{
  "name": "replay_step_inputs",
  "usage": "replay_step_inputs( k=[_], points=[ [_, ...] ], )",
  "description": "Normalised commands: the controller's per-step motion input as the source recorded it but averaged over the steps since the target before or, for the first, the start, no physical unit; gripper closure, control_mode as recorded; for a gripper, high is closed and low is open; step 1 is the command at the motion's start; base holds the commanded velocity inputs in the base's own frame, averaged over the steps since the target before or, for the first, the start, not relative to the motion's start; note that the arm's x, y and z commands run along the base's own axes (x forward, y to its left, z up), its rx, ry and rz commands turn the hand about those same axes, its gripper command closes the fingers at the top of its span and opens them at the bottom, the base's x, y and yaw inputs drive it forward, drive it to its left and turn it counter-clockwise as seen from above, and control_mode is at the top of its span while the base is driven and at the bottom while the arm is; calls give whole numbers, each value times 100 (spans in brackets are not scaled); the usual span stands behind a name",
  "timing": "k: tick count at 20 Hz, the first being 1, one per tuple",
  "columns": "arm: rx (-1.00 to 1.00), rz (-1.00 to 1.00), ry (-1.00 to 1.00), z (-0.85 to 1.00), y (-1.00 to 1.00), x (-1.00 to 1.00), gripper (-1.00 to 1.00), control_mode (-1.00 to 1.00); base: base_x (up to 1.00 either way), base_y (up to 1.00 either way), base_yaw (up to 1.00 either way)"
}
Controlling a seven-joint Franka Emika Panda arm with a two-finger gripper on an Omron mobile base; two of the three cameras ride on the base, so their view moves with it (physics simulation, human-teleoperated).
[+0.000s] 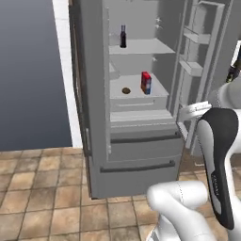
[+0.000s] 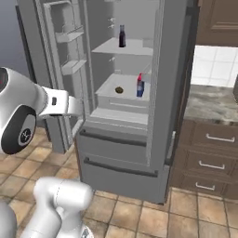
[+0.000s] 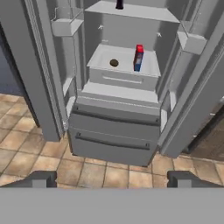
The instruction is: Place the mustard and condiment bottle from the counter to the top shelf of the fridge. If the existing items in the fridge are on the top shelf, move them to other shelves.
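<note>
The fridge (image 1: 92,94) stands open, its light-grey cavity facing me. On its upper shelf (image 1: 141,47) stands a slim dark bottle (image 1: 123,36); I cannot tell whether it is the condiment bottle. The red carton (image 1: 146,83) stands upright one shelf lower, also seen in the hand view as the carton (image 3: 138,57). My gripper (image 3: 116,180) is open and holds nothing. It hovers well back from the cavity, well above the drawer fronts. The mustard is out of view. The counter (image 2: 211,104) lies to the right of the fridge.
A small brown round thing (image 1: 126,90) lies left of the carton. Both fridge doors are swung wide, with bins on the door (image 1: 202,42). Two closed freezer drawers (image 3: 111,138) sit below the shelves. Wooden drawers (image 2: 211,160) are under the counter. The floor is tiled.
</note>
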Motion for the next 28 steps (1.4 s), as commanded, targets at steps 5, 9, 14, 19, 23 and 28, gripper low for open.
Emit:
replay_step_inputs(
  k=[5, 9, 14, 19, 23, 28],
  points=[
    [0, 0, 0, 0, 0, 0, -100, 100, -69, -50, -44],
    [0, 0, 0, 0, 0, 0, -100, 100, 0, -100, -64],
    [0, 0, 0, 0, 0, 0, -100, 100, 3, -100, -55],
    [0, 0, 0, 0, 0, 0, -100, 100, 76, -91, -19],
    [0, 0, 0, 0, 0, 0, -100, 100, 100, -39, 7],
    [0, 0, 0, 0, 0, 0, -100, 100, 100, 0, 28]
  ],
)
